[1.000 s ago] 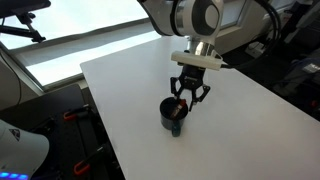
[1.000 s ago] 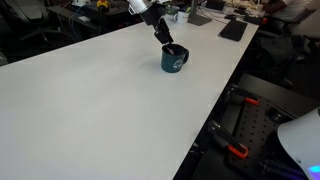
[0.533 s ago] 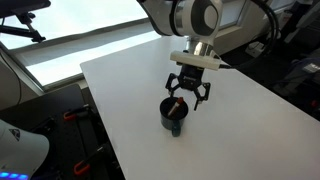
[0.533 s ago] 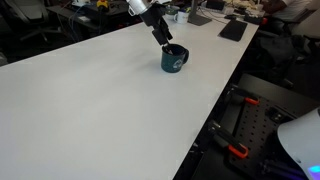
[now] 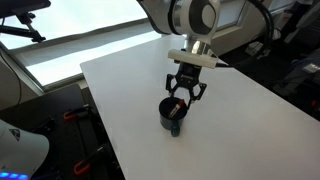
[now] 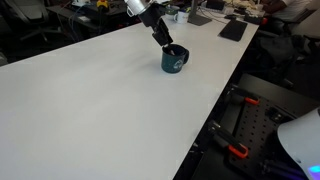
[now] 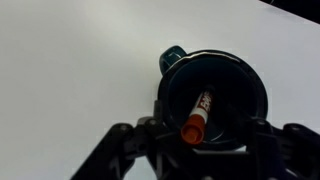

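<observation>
- Wrist view: gripper [image 7: 195,138] looks down at a slant into a dark mug [image 7: 258,95]. The jaws are spread wide and hold nothing, with one finger [image 7: 122,138] outside the rim and the other over the mug's mouth.
- A marker [image 7: 200,112] with an orange-red cap leans inside the mug, cap end up and toward the camera. It touches neither finger.
- In both exterior views the mug [image 5: 172,120] [image 6: 176,62] stands upright on the white table [image 5: 250,110] [image 6: 90,100], handle out to the side. It sits near the table edge in an exterior view [image 6: 225,75].
- The gripper [image 5: 186,92] [image 6: 164,38] hovers just above the mug mouth, pointing down at a slant.
- Judged step: working the marker at the mug, with the cap end about centred between the jaws.
- To do it well:
  - Keep the wrist centred on the cap.
  - Make any travel straight up or down, so the fingers miss the rim.
- Risk: the mug looks light and nothing braces it, so a sideways nudge on the rim or handle could slide or tip it.
- The marker is tilted, so line the jaws across its width, not along the lean.
</observation>
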`<act>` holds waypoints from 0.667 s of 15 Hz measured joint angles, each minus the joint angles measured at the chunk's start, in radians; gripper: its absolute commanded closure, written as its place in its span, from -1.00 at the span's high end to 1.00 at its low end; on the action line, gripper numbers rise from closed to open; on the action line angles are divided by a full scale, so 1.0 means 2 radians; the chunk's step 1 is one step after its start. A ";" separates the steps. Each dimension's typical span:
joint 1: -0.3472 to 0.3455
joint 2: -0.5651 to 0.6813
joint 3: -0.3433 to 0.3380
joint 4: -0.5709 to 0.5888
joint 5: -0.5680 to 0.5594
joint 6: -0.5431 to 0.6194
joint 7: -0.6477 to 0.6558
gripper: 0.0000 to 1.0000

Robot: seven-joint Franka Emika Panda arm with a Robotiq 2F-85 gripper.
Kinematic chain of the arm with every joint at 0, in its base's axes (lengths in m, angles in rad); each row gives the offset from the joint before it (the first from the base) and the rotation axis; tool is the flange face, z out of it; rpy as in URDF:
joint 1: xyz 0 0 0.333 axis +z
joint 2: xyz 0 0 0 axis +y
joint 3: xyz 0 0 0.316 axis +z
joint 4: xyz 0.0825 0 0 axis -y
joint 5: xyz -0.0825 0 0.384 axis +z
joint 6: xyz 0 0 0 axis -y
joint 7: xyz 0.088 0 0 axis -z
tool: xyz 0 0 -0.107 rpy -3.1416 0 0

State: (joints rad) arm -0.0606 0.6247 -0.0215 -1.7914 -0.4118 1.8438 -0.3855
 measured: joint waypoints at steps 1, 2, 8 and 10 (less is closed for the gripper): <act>0.001 -0.001 0.000 0.000 0.001 -0.001 0.000 0.40; 0.001 -0.001 0.000 0.000 0.002 -0.002 0.001 0.44; 0.004 -0.002 0.002 0.000 0.007 -0.006 0.015 0.82; 0.005 -0.006 0.002 -0.002 0.011 -0.006 0.021 0.79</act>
State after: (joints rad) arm -0.0502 0.6131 -0.0177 -1.7949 -0.3907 1.8315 -0.3438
